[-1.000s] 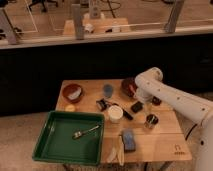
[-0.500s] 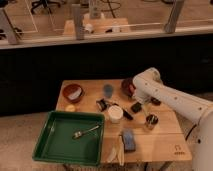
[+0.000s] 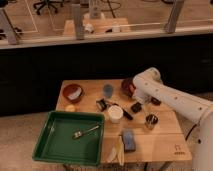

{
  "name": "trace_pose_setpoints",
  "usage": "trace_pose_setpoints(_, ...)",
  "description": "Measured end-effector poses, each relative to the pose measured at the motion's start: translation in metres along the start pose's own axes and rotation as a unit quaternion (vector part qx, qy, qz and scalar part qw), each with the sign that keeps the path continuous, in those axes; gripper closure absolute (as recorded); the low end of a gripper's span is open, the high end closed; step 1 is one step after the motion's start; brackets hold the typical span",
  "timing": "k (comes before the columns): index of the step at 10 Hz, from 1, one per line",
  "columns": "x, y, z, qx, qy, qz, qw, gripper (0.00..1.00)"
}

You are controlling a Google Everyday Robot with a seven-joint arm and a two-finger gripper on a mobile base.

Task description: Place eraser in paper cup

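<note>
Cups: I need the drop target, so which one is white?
The white paper cup; the blue-grey cup stands behind it. The tool is right of both.

Count; gripper (image 3: 142, 100) right of centre
2 bowls (image 3: 66, 91), 1 paper cup (image 3: 115, 113), 1 blue cup (image 3: 107, 90), 1 tray (image 3: 59, 141), 1 fork (image 3: 85, 132), 1 eraser (image 3: 136, 107), 1 pen (image 3: 124, 112), 1 can (image 3: 151, 120).

Wooden table (image 3: 161, 144) — green tray (image 3: 44, 148), paper cup (image 3: 115, 114), red bowl (image 3: 73, 92), blue-grey cup (image 3: 107, 90); gripper (image 3: 142, 99) beside dark bowl (image 3: 127, 86).

tray (image 3: 59, 136) green | paper cup (image 3: 115, 113) white (creamy) | blue-grey cup (image 3: 107, 90) | table (image 3: 160, 145) tan | tool (image 3: 142, 101) pale, beside dark-red bowl (image 3: 127, 86)
</note>
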Motion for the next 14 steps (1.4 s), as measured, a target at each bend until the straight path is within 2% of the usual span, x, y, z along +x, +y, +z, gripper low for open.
trace_pose_setpoints(2,0.004,0.004,-0.007,0.005,-0.004,0.008,0.9999,0.20)
trace_pose_setpoints(7,0.005,0.005,-0.008,0.006,-0.004,0.010,0.9999,0.20)
trace_pose_setpoints(10,0.002,-0.002,-0.006,0.002,0.010,0.003,0.9999,0.20)
trace_pose_setpoints(14,-0.004,-0.013,-0.010,-0.012,0.027,-0.009,0.9995,0.20)
